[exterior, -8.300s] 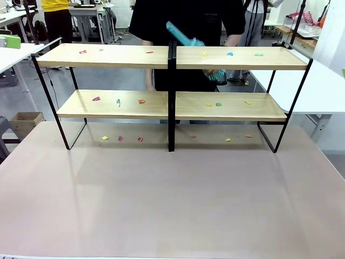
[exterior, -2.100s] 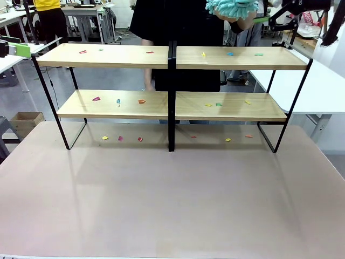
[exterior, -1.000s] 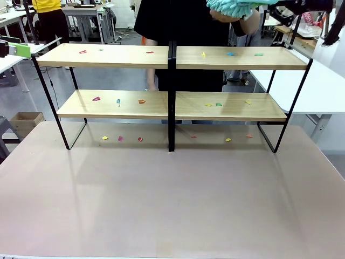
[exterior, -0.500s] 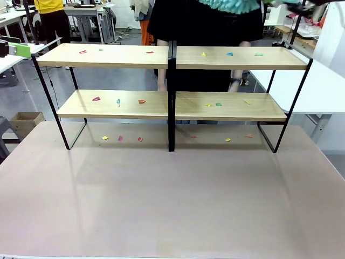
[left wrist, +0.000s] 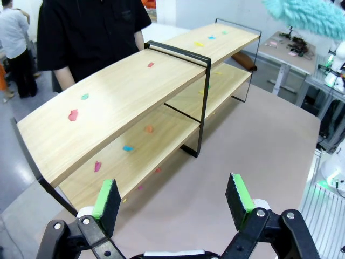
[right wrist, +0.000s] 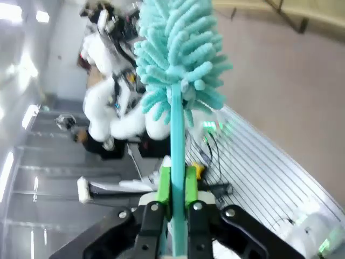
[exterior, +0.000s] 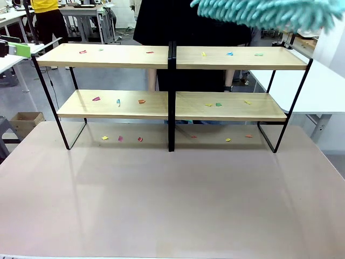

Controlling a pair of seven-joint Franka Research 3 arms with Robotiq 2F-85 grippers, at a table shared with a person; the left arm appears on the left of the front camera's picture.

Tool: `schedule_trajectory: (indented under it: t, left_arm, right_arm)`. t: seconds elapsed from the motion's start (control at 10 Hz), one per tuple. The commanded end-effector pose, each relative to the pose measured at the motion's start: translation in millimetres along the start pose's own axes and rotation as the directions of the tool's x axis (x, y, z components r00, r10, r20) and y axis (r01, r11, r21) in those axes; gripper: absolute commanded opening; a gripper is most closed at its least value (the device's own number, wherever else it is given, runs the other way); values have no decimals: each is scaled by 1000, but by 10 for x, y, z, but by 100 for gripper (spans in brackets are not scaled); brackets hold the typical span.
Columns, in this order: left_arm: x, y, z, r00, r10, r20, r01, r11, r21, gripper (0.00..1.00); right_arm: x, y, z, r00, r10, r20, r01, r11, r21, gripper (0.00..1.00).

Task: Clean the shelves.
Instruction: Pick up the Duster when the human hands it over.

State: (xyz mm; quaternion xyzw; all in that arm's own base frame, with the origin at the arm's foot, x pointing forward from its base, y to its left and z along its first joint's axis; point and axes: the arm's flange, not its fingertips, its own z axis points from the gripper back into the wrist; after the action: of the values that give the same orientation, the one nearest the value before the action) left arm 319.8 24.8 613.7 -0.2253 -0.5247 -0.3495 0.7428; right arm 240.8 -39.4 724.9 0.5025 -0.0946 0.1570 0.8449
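Shelves (exterior: 108,55) stood across the far half of the table (exterior: 172,205), from about ten o'clock to two o'clock in the front view, with the two units meeting at twelve. Small coloured scraps (exterior: 96,99) lay on all four boards and on the table beneath them. The duster (exterior: 269,12) hung high at one o'clock, blurred, above the right upper board and apart from it. In the right wrist view the right gripper (right wrist: 177,183) was clamped on the duster's thin teal handle, a pad pressed against each side and the fluffy head at twelve o'clock. The left gripper (left wrist: 172,195) hovered over the table with its jaws spread wide and nothing between them, the shelves at eleven o'clock from it. A person (exterior: 183,27) in black stood behind the shelves at twelve.

The boards looked stiff and smooth, so the scraps should slide off easily. The thin frame looked light and might shift under a hard push, so gentle strokes would suit. If steadying were needed, the black centre upright seemed the place to hold. The duster looked soft and light, and the grip on its handle seemed sound.
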Motion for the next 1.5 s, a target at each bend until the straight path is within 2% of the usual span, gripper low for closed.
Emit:
schedule_trajectory:
  t: [0.0,0.3,0.4,0.7,0.8,0.9,1.4]
  left_arm:
    - [-10,6,-16,1000,3,-1,-3,1000,-4,100]
    - [-10,6,-16,1000,3,-1,-3,1000,-4,100]
    - [-10,6,-16,1000,3,-1,-3,1000,-4,100]
    - [-10,6,-16,1000,3,-1,-3,1000,-4,100]
    - [-10,6,-16,1000,3,-1,-3,1000,-4,100]
    - [-10,6,-16,1000,3,-1,-3,1000,-4,100]
    - [-10,6,-16,1000,3,-1,-3,1000,-4,100]
  right_arm:
    - [-220,-314,46,999,31,-29,-33,995,-95,0]
    - [-631,-714,55,997,41,-69,-55,973,-225,0]
    - [-727,-880,25,991,55,-123,-82,969,-234,0]
    - [-725,-1202,-61,985,-42,-167,4,975,-222,0]
    - [-679,-1286,-97,987,-57,-151,21,973,-230,0]
    - [-760,-1117,-66,985,-31,-169,-7,975,-221,0]
    - [-760,-1117,-66,985,-31,-169,-7,975,-221,0]
